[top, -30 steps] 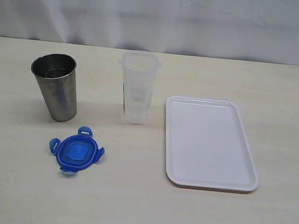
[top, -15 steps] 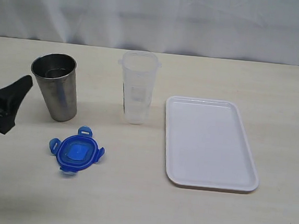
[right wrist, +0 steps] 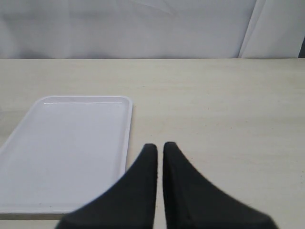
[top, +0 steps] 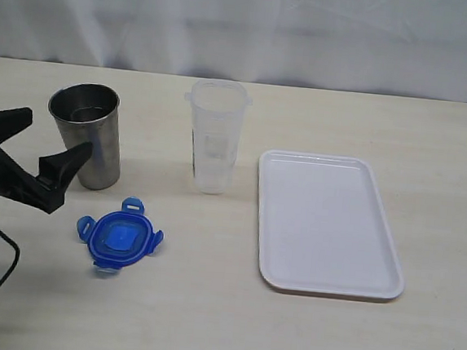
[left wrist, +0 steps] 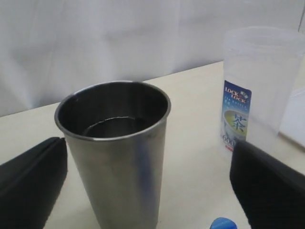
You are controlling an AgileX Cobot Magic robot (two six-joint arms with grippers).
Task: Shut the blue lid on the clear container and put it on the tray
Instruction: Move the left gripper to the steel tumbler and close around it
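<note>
Exterior view: the left gripper (top: 57,131) hangs wide open and empty beside the cup (top: 90,134). The lid (top: 119,241) lies flat in front of the cup. The container (top: 215,137) stands uncapped between cup and tray (top: 327,224). The right gripper (right wrist: 159,148) is pinched closed on nothing.

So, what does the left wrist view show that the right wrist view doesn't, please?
Left wrist only: the steel cup, the clear container with its label, a sliver of the blue lid, and the open left jaws. Right wrist only: the shut right jaws. Both: the tray, pale table and white curtain.
</note>
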